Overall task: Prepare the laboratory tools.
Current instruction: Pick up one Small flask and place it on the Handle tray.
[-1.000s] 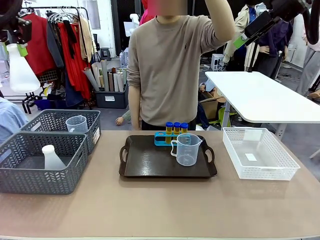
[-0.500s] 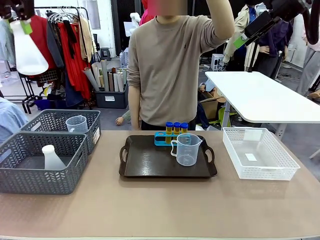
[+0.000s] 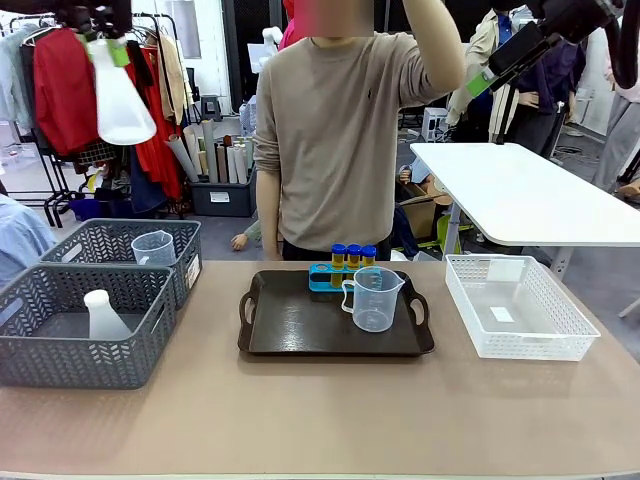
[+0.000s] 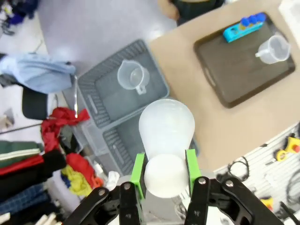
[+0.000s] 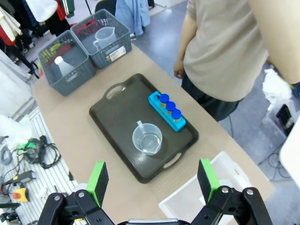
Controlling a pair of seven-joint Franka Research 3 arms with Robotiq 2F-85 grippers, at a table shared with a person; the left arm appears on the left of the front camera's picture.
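Front, left gripper (image 3: 108, 48): I am clamping the flask (image 3: 122, 100) by its neck at the upper left, above the grey baskets (image 3: 60, 360).
Front, right gripper (image 3: 505, 65): I am hanging at the upper right; I cannot tell my opening here.
Front, tray (image 3: 300, 325): sitting mid-frame, carrying the beaker (image 3: 373, 300), with the rack (image 3: 318, 275) of tubes (image 3: 353, 255) behind it.
Left wrist: my pads (image 4: 138, 166) are pinching the flask's neck at bottom centre.
Right wrist: my fingers (image 5: 99, 180) are standing wide apart at the bottom edge, holding nothing.
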